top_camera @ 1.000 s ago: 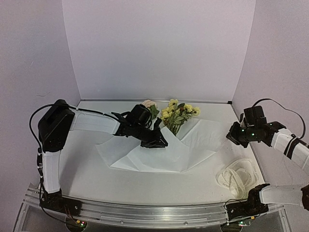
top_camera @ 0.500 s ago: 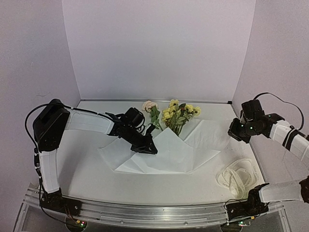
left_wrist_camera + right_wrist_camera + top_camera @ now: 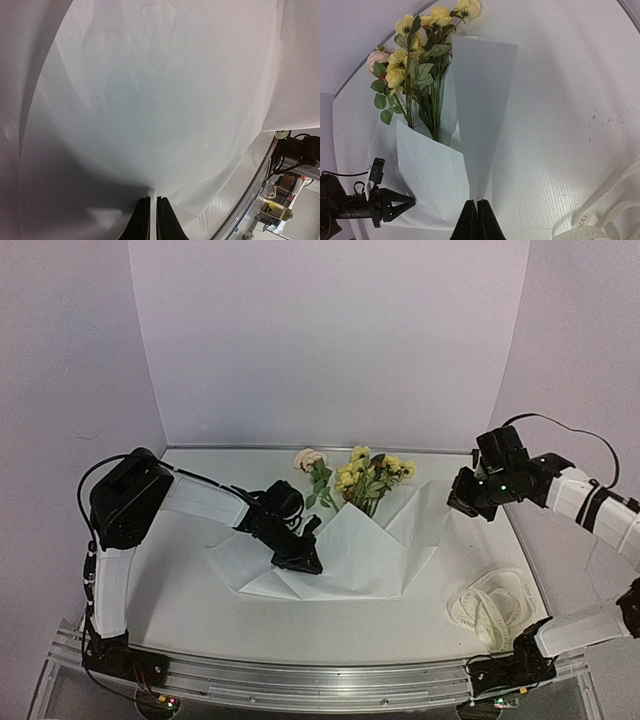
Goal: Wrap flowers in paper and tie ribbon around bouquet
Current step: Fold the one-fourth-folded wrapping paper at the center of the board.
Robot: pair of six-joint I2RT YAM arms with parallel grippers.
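1. Where the flowers (image 3: 370,478) lie toward the back of the worktop (image 3: 200,610), their stems run down under a folded flap of the paper (image 3: 365,550). Only the yellow blossoms, the green leaves, the upper stems and the pale pink rose (image 3: 308,457) at the left side of the bunch show above the fold.
2. The paper is a broad white sheet spread across the middle of the worktop and creased into several angular flaps. One pointed flap covers the lower stems. The sheet's right side is raised off the surface and slopes up toward the right arm.
3. The left gripper (image 3: 305,562) sits low on the left-front part of the sheet, touching it. In the left wrist view its fingers are drawn almost together, with only a thin slit between them. Creases in the paper converge on that slit, so it looks pinched onto a fold of the sheet.
4. The right gripper (image 3: 458,502) hangs above the right-rear part of the worktop, just beside the lifted edge of the paper. Its fingers are pressed together with no gap showing. In the right wrist view a long panel of the sheet runs straight down to their tips, so it appears clamped on that edge.
5. The ribbon (image 3: 490,608) lies in a loose, looping off-white heap on the worktop at the front right. It is well apart from the paper and from both grippers. The right wrist view shows faint printed lettering on one of its loops.
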